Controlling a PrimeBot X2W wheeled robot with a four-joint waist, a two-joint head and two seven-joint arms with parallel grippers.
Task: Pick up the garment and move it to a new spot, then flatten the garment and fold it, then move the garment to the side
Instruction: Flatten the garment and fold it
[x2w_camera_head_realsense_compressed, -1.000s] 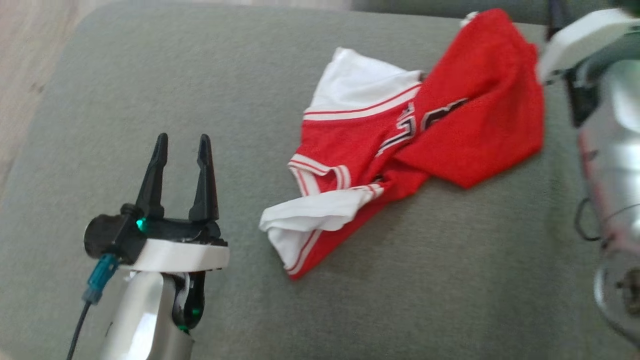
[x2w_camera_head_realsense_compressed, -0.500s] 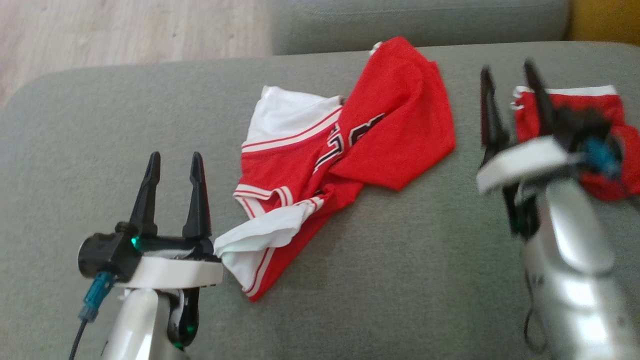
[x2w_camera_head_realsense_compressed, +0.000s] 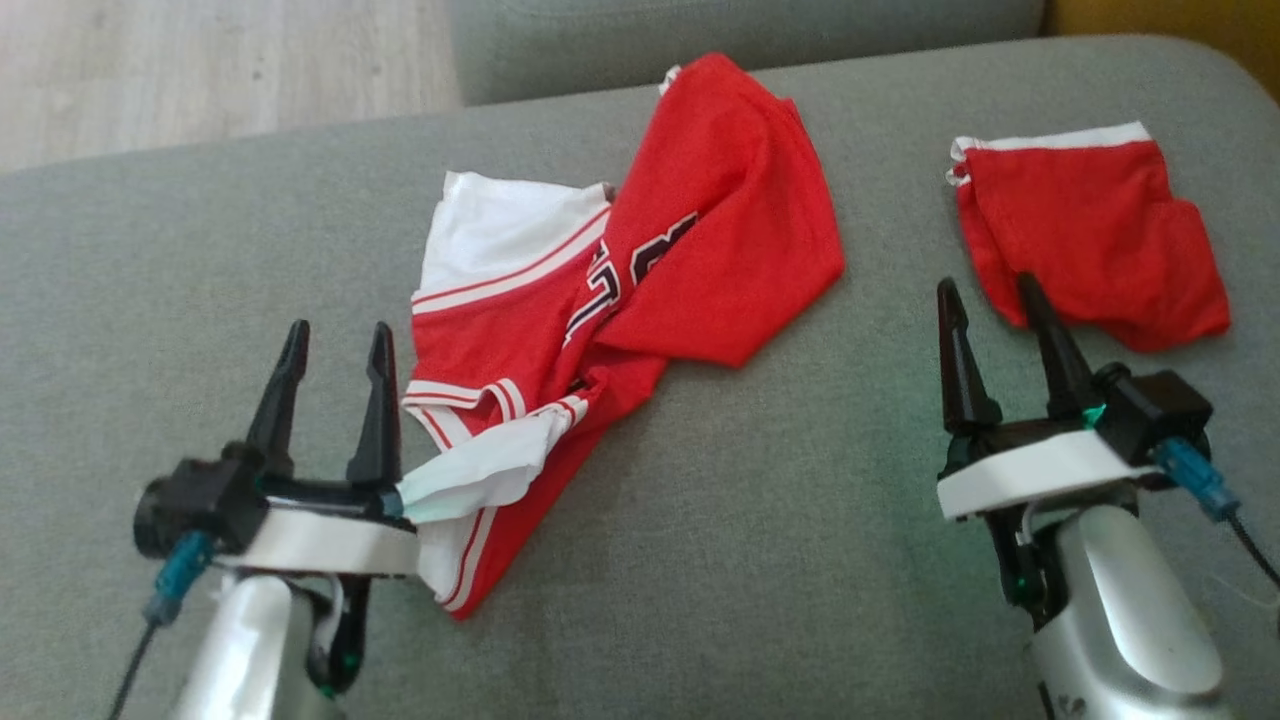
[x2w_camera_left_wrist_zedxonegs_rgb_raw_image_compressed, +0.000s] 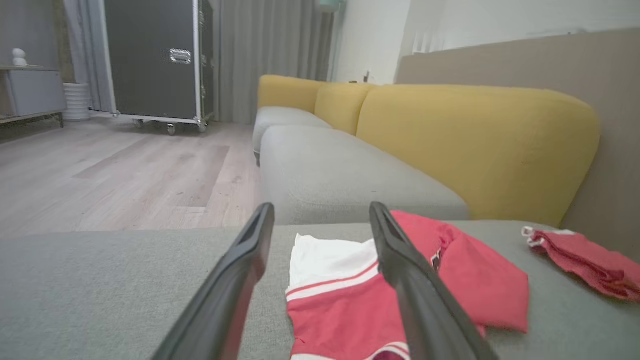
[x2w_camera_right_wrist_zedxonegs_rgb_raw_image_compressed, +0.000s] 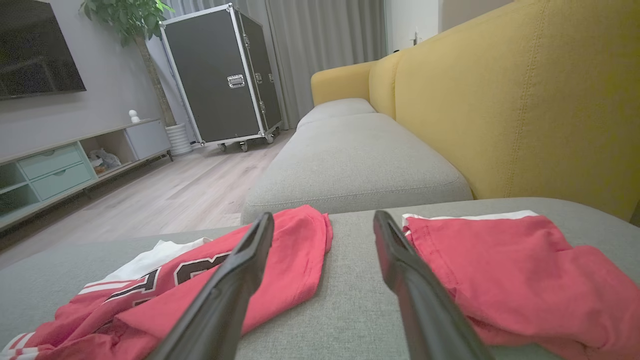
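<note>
Jersey (x2w_camera_head_realsense_compressed: 720, 200), crumpled red-and-white fabric, lies on a grey sofa cushion (x2w_camera_head_realsense_compressed: 800, 520). Our left gripper (x2w_camera_head_realsense_compressed: 338, 327) and right gripper (x2w_camera_head_realsense_compressed: 985, 283) gape empty.

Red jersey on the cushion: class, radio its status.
Left gripper open, empty; right gripper open, empty. Crumpled red-and-white jersey lies unfolded on grey cushion. Second red garment apart; nothing blocking.

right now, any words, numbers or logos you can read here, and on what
Nothing can be read outright.
Jersey: dark, white-edged letters or numerals on the chest, crumpled into folds; unreadable.
Shorts: no text seen.
Case: metal latch, no label legible.
</note>
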